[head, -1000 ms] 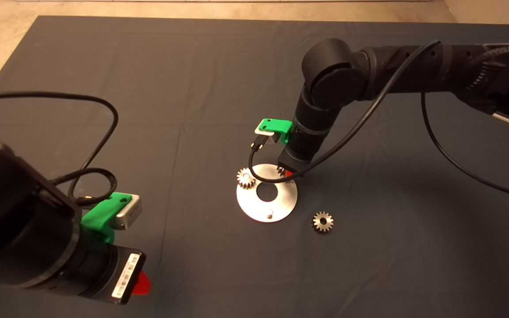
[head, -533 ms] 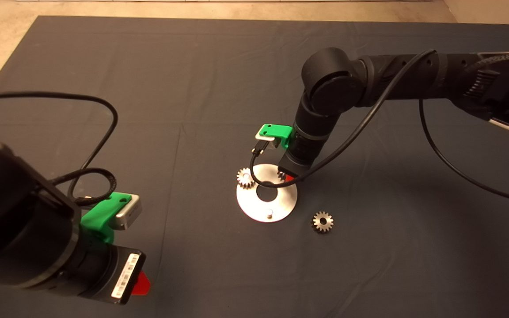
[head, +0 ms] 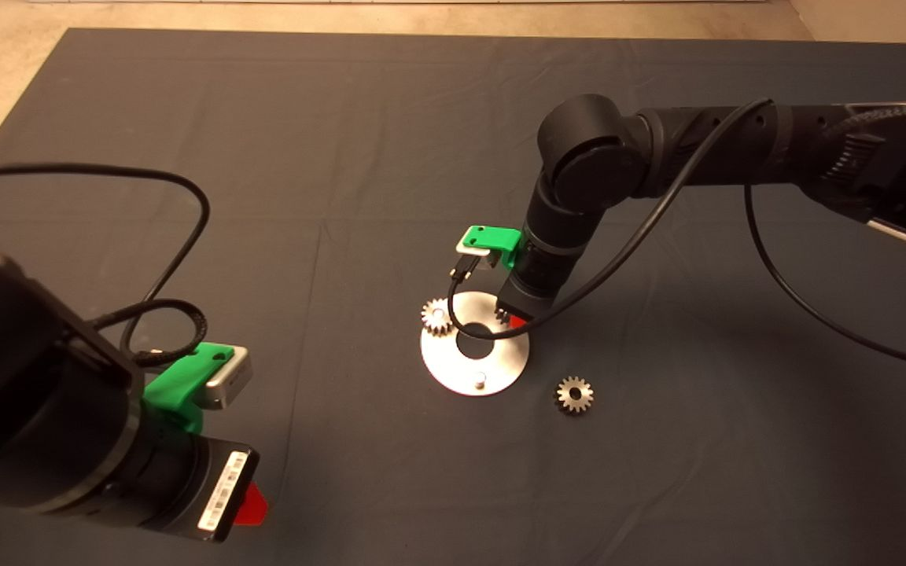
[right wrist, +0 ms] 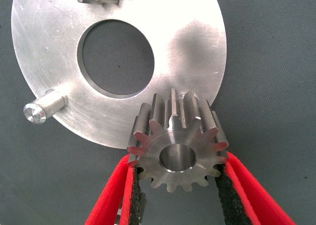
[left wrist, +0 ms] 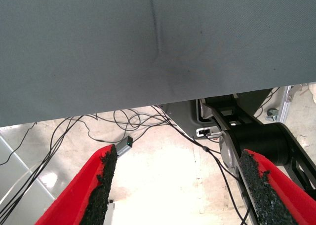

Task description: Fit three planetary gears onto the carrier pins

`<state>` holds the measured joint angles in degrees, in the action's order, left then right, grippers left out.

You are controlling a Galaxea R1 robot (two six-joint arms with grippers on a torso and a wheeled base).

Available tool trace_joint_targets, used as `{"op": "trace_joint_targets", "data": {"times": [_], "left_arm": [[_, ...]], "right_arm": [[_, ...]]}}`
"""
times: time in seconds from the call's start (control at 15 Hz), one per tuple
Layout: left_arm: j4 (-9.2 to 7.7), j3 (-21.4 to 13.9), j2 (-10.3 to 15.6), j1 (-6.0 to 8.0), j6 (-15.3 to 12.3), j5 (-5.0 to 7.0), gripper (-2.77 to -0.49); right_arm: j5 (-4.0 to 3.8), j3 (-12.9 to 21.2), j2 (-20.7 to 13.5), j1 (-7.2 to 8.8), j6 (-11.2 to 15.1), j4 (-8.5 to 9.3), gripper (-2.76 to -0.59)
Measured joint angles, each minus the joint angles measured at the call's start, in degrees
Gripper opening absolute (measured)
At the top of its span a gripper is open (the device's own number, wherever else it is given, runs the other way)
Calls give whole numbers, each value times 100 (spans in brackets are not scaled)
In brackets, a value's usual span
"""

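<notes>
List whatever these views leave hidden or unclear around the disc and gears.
- Third pin: the gear held by the right end effector covers it in the right wrist view; that arm blocks it in the head view.
- Mounted gear: cut off by the right wrist picture's edge.
- Loose gear: mostly hidden behind a finger in the right wrist view.

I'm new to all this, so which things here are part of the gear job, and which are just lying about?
Part of the job:
- round disc with its bare pin
- gear on the disc
- gear gripped in the right tool
- loose gear on the mat

Just there:
- dark mat
- left tool, waiting open at the lower left
- floor cables
</notes>
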<state>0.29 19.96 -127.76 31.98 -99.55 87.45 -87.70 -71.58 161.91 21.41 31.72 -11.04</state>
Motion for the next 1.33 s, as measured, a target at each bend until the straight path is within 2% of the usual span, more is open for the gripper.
{"op": "trace_joint_targets", "data": {"times": [0.53,1.33], "left_arm": [[-2,0,-2,0,3,1,-151],[-5,0,-2,0,4,1,-151]], "right_arm": [[-6,0,-97,-62,-101,-144,-242],[5,94,-68,-60,-132,-419,-242]]}}
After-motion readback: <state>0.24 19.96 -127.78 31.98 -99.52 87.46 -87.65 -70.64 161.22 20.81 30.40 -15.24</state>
